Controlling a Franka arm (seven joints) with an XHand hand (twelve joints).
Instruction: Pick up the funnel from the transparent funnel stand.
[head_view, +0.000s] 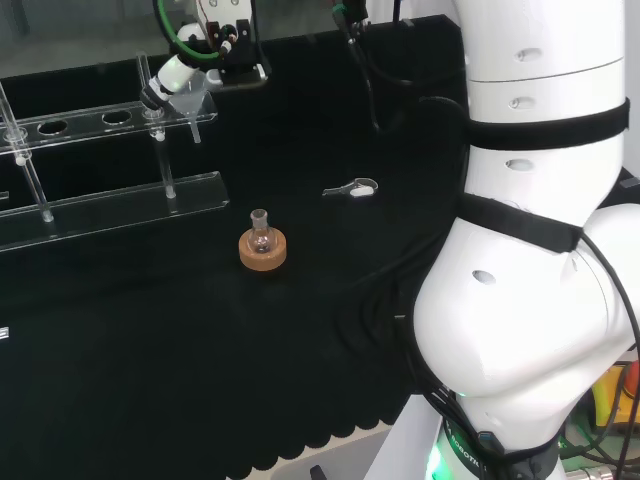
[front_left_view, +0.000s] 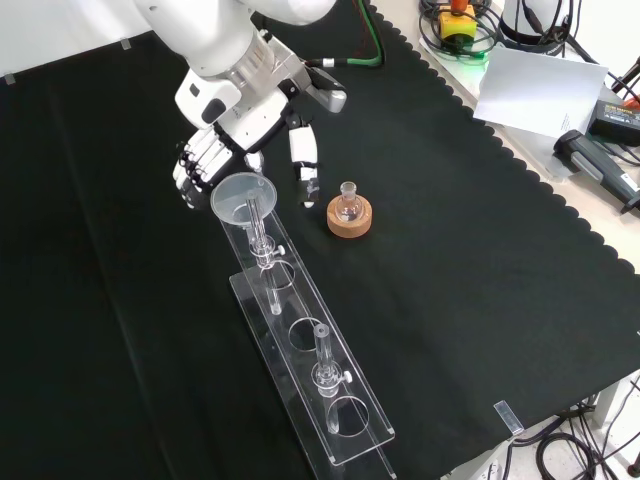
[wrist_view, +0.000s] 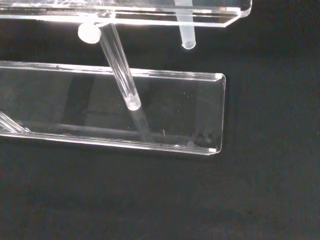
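While around funnel (front_left_view: 240, 194): hand (front_left_view: 205, 160) half-curled.

The cloth (front_left_view: 480, 250) is plain black with a scalloped edge. The funnel (front_left_view: 240, 195) and its stand (front_left_view: 310, 350) are clear, the cork ring (front_left_view: 349, 221) tan, the hand (front_left_view: 200, 160) black and white.

A black cloth (front_left_view: 470, 300) with a scalloped edge covered the bench, extending well beyond the hand on all sides in the front view. Past that edge, far from the hand at the front view's upper right, a pale bench top (front_left_view: 600, 215) carried a white sheet of paper (front_left_view: 540, 88), black cables (front_left_view: 545, 25) and a yellow box with a red button (front_left_view: 458, 22).
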